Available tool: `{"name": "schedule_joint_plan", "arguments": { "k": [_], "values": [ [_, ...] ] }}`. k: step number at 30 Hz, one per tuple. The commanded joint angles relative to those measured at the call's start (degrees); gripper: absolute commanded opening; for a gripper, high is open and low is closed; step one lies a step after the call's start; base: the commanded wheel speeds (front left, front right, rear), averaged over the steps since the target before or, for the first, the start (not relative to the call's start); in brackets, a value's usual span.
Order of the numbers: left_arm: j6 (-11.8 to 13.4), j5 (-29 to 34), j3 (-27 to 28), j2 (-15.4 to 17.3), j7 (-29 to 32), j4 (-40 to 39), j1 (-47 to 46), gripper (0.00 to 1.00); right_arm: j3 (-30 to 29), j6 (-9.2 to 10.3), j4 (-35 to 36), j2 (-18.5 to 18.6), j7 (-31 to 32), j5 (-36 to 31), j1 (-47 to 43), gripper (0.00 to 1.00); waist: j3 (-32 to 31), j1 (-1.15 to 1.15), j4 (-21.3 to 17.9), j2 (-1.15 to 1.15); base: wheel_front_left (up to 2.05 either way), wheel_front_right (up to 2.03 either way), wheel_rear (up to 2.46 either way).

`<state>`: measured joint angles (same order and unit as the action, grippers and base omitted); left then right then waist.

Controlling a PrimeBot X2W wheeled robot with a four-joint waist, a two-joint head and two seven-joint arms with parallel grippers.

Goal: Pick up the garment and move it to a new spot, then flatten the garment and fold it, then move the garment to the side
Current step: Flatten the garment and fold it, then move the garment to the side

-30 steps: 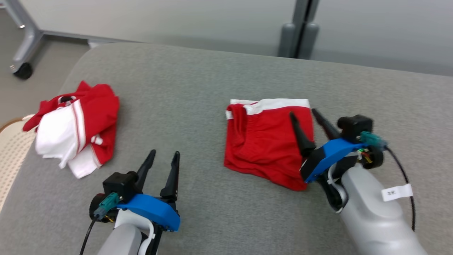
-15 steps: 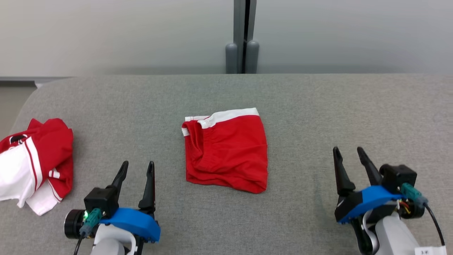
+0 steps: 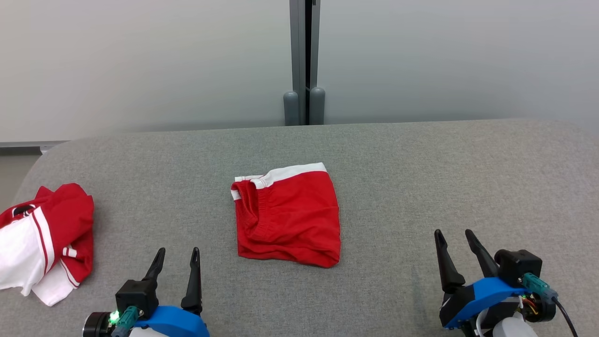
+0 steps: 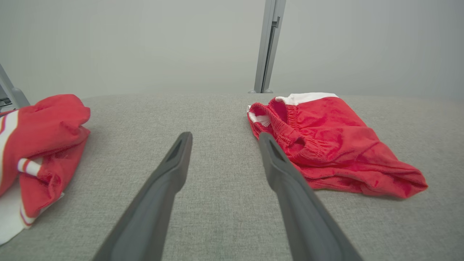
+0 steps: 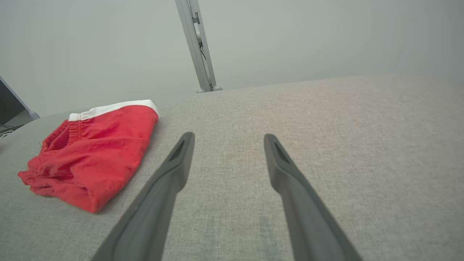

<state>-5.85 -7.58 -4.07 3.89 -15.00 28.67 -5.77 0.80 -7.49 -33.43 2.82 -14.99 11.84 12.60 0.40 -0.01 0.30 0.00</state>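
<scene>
Head view: left claw [image 3: 178, 251] and right claw [image 3: 453, 232] both gape wide, clear of the folded garment [image 3: 290, 220].

The folded garment [image 3: 288, 215] was found at frame centre on the padded surface [image 3: 421, 178]; a crumpled pile [image 3: 44, 243] was seen at the left edge, the left gripper [image 3: 178, 250] lower left, the right gripper [image 3: 453, 231] lower right.

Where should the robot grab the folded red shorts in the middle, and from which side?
Probably the thick near edge of the red shorts, coming in low from the robot's own side. That edge is a rounded, stacked fold, so a finger may slide under it; the white waistband lies flat at the far edge.
</scene>
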Motion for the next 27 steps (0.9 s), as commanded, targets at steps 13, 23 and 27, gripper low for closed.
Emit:
{"name": "schedule_joint_plan", "arguments": {
  "k": [13, 23, 27],
  "values": [
    [-0.8, 0.5, 0.4, -0.6, -0.3, -0.5, -0.9, 1.00, 1.8, 0.00, -0.7, 0.2, -0.3, 1.6, 1.6, 1.00, 2.8, 0.01, 1.6, 0.00, 0.00, 0.00, 0.00],
    [-1.6, -1.1, -1.9, -0.1, -0.3, -1.3, -4.9, 1.00, 7.2, 0.00, -5.6, 0.2, -0.3, 3.9, 9.6, 1.00, 11.0, 0.01, 7.9, 0.00, 0.00, 0.00, 0.00],
    [-1.6, -2.9, -4.2, 0.9, -0.3, -1.5, -6.3, 1.00, 8.6, 0.00, -9.3, 0.2, -0.3, 5.7, 14.4, 1.00, 13.2, 0.01, 10.4, 0.00, 0.00, 0.00, 0.00]
  ]
}}
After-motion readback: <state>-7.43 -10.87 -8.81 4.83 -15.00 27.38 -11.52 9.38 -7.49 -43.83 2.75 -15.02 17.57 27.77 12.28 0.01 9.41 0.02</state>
